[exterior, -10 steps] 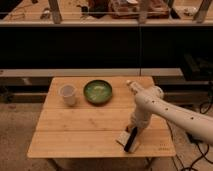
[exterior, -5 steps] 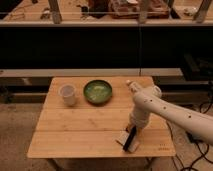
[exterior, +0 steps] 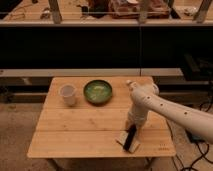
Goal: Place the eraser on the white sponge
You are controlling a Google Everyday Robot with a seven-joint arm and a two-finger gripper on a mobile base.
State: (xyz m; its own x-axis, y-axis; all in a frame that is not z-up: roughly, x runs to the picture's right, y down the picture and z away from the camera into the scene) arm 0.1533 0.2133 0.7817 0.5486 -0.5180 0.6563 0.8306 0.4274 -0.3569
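A light wooden slatted table fills the middle of the scene, seen from in front and above. On its far side stand a small white cup and, just beside it to the right, a round green bowl. A white robot arm reaches in from the right and bends down toward the table's near right edge. Its gripper hangs low over a thin, flat, off-white sponge lying there. A small dark oblong eraser sits at the gripper's tip, resting on or touching the sponge's right part. Whether the gripper clamps the eraser or has let go cannot be told.

The step in hand appears to be the set-down itself. To do it well, the eraser should lie flat and fully on the soft pad, nearer its middle than its edge, since the pad sits close to the table's rim. The arm should then lift straight up to avoid dragging the eraser off.
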